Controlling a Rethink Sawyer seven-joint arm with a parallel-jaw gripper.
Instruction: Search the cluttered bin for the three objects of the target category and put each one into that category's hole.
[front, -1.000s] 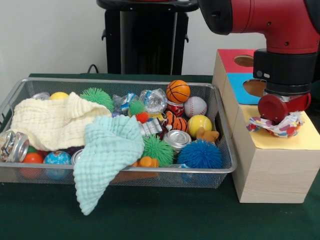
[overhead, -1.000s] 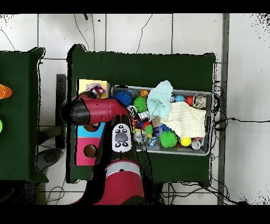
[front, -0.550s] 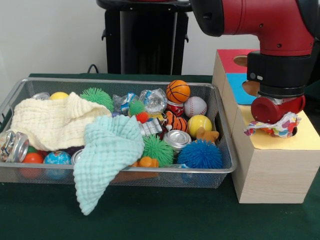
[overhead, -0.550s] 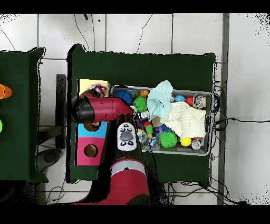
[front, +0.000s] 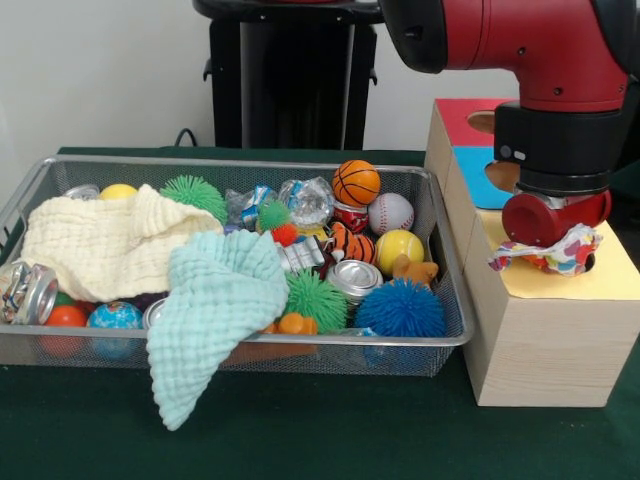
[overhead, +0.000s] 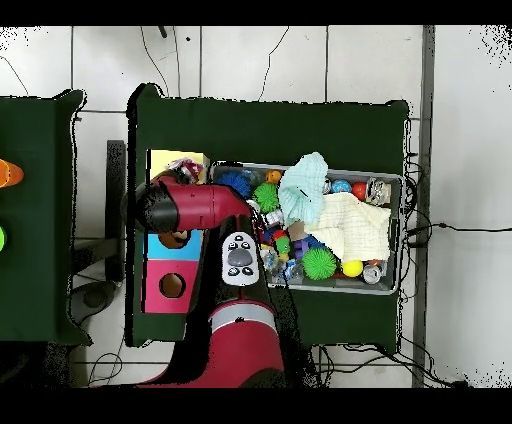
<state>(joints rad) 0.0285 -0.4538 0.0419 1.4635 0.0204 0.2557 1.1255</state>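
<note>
Cloths (front: 215, 300) cover much bin (front: 440, 215) clutter; we see end effector (front: 553, 240) pinching colourful wrapper (front: 560, 253) over yellow hole; no legible writing.

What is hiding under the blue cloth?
Poking out beside the blue cloth are a green spiky ball, an orange toy and a globe ball. Anything fully underneath is covered.

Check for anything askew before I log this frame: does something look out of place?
Yes: the mint cloth spills over the wire bin's front rim onto the table. The colourful wrapper sits crumpled beneath the arm on the box's yellow section.
</note>
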